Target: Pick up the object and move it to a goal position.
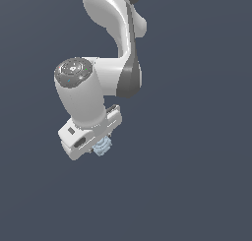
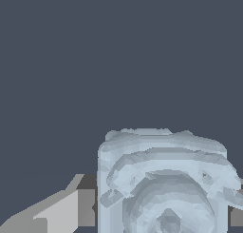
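Nearest the wrist camera is the block (image 2: 163, 184), pale blue-grey, filling much of that view. Its facing side is faceted and rough-looking, stepped in concentric rings that narrow toward a darker hollow at the centre; the outline is roughly square with softened, uneven corners. One gripper finger (image 2: 61, 210) is pressed against its side, a flat matte grey wedge with a darker pad where it meets the block. On the opposite side only a sliver of the other finger shows at the picture's edge, also against the block. Behind them lies nothing but an even dark slate-blue ground.

In the exterior view the block (image 1: 103, 147) is a tiny pale blue lump tucked under the gripper (image 1: 101, 145), much smaller than the hand that carries it. The pincer is narrow, closed on the block, which hangs clear of any surface, in the lower part of the exterior view's left half. The hand body is a boxy white slab with rounded edges and a dark slot in its near face, tilted down toward the exterior view's left.

Above and farther back, the arm (image 1: 115, 48) is smooth glossy white, built of thick rounded cylinders. A wrist joint ends in a round grey cap with ring markings, and dark grey bands mark the joints as the arm curves up out of the top of the frame.
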`<state>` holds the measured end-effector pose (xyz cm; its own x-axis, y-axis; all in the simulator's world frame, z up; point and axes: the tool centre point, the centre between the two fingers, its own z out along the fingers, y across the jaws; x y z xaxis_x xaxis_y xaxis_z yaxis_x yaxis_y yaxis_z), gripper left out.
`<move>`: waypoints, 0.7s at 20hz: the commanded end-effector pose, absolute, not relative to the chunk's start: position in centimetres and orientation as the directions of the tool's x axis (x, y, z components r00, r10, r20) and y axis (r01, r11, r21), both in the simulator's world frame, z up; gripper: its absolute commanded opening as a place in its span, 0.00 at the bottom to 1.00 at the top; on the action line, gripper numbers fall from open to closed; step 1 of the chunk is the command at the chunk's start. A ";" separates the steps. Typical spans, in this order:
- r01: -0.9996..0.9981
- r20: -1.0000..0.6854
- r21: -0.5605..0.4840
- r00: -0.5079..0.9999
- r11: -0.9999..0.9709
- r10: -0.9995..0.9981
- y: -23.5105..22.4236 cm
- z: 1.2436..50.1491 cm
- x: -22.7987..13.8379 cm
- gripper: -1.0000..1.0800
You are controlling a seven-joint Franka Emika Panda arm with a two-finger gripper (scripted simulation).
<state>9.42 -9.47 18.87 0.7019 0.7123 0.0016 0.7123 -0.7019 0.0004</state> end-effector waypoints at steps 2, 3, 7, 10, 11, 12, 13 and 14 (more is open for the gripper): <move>0.713 0.001 -0.001 0.702 -0.702 0.713 -10.2 21.1 10.1 0.00; 0.713 0.001 -0.001 0.702 -0.702 0.713 -10.4 21.6 10.3 0.00; 0.712 0.001 0.000 0.702 -0.702 0.712 -10.9 23.0 10.8 0.00; 0.712 0.001 0.000 0.702 -0.702 0.712 -11.1 23.6 11.1 0.00; 0.712 0.001 0.000 0.702 -0.702 0.712 -11.1 23.7 11.1 0.00; 0.712 0.000 0.000 0.702 -0.702 0.712 -11.2 23.8 11.2 0.00; 0.712 0.000 0.000 0.702 -0.702 0.712 -11.2 23.9 11.2 0.00; 0.712 0.000 0.000 0.702 -0.702 0.712 -11.2 24.0 11.2 0.00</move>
<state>11.18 -11.17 23.83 0.7021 0.7121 0.0004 0.7121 -0.7021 0.0003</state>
